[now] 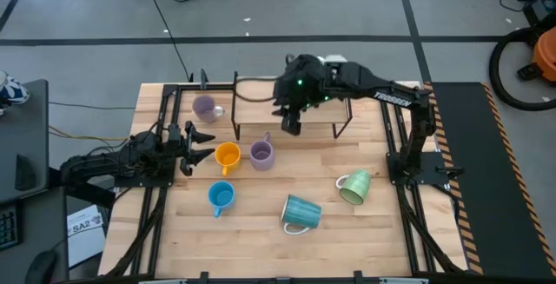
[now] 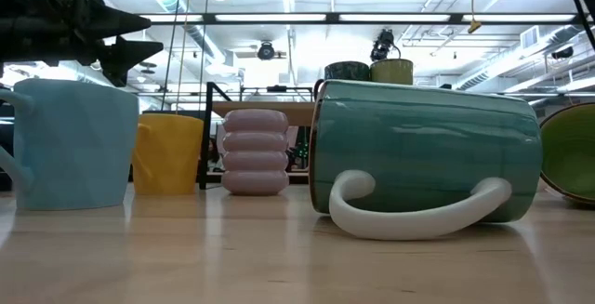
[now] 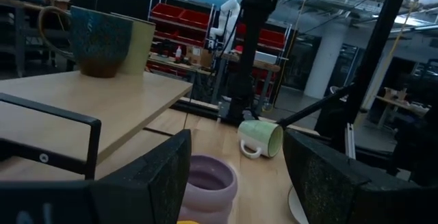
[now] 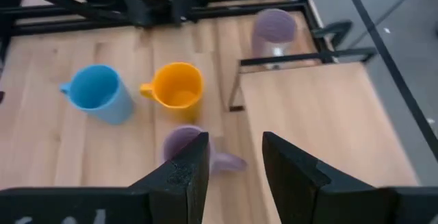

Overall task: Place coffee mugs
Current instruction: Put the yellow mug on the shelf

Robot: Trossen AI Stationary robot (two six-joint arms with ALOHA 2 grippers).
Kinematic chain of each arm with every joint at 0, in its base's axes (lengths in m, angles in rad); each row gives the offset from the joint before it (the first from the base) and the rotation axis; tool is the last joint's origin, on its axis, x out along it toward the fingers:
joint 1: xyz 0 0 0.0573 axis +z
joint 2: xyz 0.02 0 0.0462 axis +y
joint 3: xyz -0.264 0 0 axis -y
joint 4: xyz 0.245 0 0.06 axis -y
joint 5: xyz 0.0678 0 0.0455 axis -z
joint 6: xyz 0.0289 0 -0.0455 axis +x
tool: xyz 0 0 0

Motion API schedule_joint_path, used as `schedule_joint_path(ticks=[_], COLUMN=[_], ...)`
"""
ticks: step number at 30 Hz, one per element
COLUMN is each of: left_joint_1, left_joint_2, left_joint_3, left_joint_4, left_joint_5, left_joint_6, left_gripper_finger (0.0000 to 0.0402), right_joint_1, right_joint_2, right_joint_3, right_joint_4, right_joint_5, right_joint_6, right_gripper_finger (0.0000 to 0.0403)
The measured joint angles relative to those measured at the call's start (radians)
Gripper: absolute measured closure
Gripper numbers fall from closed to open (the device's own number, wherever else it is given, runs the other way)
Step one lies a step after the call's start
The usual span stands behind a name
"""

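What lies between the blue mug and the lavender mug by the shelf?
The orange mug sits between the blue mug and the lavender mug in the high view; only bare table otherwise.

From above, I could not see the 2 mugs on the raised shelf [image 1: 295, 110]; the right arm [image 1: 365, 82] covered them. In the right wrist view, the near lavender mug [image 4: 179, 142] sat partly behind that gripper's own fingers [image 4: 181, 169]. At table height, the blue mug [image 2: 65, 141] and the pale green mug [image 2: 569, 151] were cut off by the picture's edges.
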Motion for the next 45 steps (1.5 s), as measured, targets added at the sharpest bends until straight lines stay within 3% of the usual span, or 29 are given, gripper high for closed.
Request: schedule_joint_path(ticks=[14, 19, 32, 45], left_joint_1=[0.0, 0.0, 0.0, 0.0], left_joint_2=[0.0, 0.041, 0.417, 0.777], left_joint_3=[0.007, 0.096, 0.452, 0.498], left_joint_4=[0.007, -0.04, -0.592, -0.662], left_joint_5=[-0.015, -0.039, -0.172, -0.174], left_joint_6=[-0.023, -0.015, -0.114, -0.192], left_gripper_finger=[0.0164, 0.0164, 0.0164, 0.0164], right_joint_1=[0.124, 0.141, 0.146, 0.146], right_joint_2=[0.0, 0.001, 0.002, 0.002], right_joint_3=[-0.176, -0.221, -0.266, -0.265], right_joint_4=[0.192, 0.251, 0.318, 0.317], right_joint_5=[0.001, 0.002, 0.004, 0.004], right_joint_6=[0.007, 0.007, 0.008, 0.006], right_gripper_finger=[0.026, 0.026, 0.026, 0.026])
